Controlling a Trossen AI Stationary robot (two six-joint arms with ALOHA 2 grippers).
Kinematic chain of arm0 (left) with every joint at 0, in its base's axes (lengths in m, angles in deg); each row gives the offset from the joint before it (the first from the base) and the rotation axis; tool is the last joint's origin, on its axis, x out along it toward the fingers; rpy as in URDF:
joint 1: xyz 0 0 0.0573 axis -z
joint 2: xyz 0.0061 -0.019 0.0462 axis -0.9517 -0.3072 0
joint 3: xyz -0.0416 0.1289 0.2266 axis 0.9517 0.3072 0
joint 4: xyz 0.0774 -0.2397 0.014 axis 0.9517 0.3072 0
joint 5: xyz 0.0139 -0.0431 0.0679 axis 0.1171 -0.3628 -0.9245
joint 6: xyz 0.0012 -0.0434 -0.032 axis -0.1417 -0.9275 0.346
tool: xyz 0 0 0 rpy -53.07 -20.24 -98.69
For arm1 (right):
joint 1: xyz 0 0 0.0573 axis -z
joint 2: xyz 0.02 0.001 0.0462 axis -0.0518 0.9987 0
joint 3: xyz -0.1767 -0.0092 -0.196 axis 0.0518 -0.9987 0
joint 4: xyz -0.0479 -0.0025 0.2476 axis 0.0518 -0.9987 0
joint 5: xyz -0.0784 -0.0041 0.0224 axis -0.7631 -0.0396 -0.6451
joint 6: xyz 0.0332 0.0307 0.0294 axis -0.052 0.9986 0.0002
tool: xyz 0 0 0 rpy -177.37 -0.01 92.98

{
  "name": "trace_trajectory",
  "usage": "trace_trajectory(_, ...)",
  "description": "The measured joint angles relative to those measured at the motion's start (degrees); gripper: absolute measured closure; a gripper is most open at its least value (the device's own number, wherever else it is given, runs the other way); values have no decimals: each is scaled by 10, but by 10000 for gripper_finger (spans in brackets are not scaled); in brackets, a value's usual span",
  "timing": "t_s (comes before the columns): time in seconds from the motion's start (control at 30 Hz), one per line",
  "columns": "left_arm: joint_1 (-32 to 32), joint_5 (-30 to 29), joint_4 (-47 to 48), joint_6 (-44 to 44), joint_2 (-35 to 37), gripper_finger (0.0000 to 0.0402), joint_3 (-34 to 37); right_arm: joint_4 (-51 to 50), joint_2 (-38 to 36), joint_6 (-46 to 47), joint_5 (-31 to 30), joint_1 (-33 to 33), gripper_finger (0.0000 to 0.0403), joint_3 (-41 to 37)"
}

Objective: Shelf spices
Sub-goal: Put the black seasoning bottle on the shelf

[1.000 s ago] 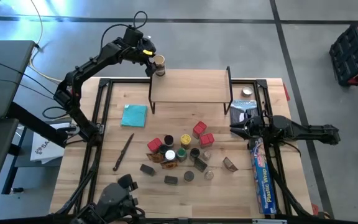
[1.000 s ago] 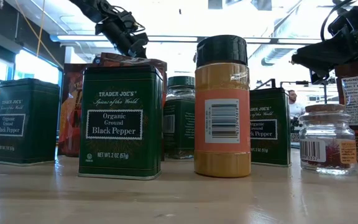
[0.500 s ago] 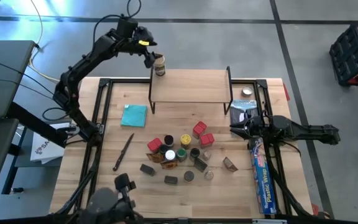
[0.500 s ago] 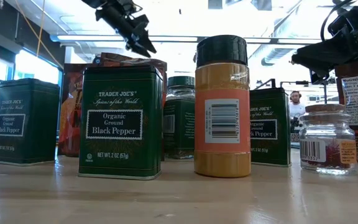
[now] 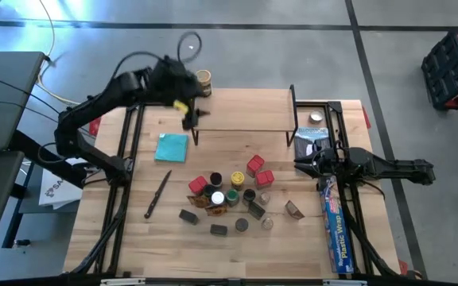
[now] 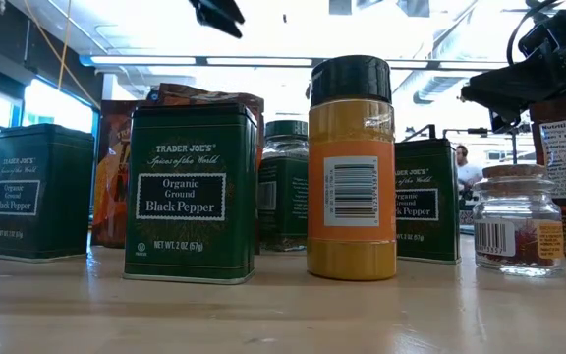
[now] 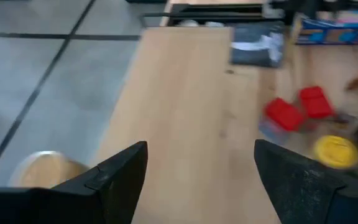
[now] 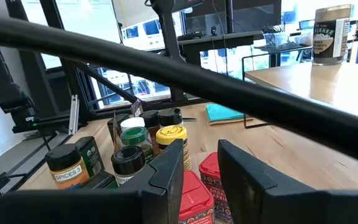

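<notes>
We found the left gripper (image 5: pixel 189 111) released and empty, its fingers (image 7: pixel 120 177) spread wide above the near-left corner of the shelf (image 5: pixel 245 110), with nothing between them in the left wrist view. From that gripper, the one container already placed, a tan-lidded jar (image 5: pixel 203 81), stood at about 1 o'clock in the overhead view, upright at the far-left corner of the shelf top and apart from the fingers. The rest of the light wooden top was bare. At roughly 5 o'clock from the gripper, on the tabletop in front of the shelf, lay the remaining spices (image 5: pixel 233 197): red boxes (image 5: pixel 255 164), round jars with black, white, yellow and green lids, dark tins (image 6: pixel 190 192) and an orange-labelled jar (image 6: pixel 352 167), all clustered and none yet on the shelf. A teal cloth (image 5: pixel 171 147) lay just beside the shelf's left leg, at 7 o'clock from the gripper. The right gripper (image 5: pixel 302 165) waited at the table's right side, at 3 o'clock from the cluster, its fingers (image 8: pixel 169 171) only narrowly parted and holding nothing, beside the blue plastic-wrap box (image 5: pixel 334 230). We judged the task to be barely begun: one jar shelved, close to twenty containers left on the table, and the left arm free to fetch the next.
</notes>
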Motion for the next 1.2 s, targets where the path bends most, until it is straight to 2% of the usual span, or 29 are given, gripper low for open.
trace_trajectory(0.13,88,-54,-19,-52,19,123,55,0,0,0,0,0,308,0)
trace_trajectory(0.27,153,-93,-70,-112,36,124,148,0,0,0,0,0,308,0)
trace_trajectory(0.4,198,-89,-162,-154,49,124,250,0,0,0,0,0,308,0)
trace_trajectory(0.63,238,-85,-279,-149,21,124,376,0,0,0,0,0,308,0)
trace_trajectory(0.7,243,-76,-289,-163,8,124,393,0,0,0,0,0,308,0)
trace_trajectory(0.9,244,4,-307,-178,-18,111,396,0,0,0,0,0,308,0)
trace_trajectory(1.2,249,-8,-306,-177,-53,101,396,0,0,0,0,0,308,0)
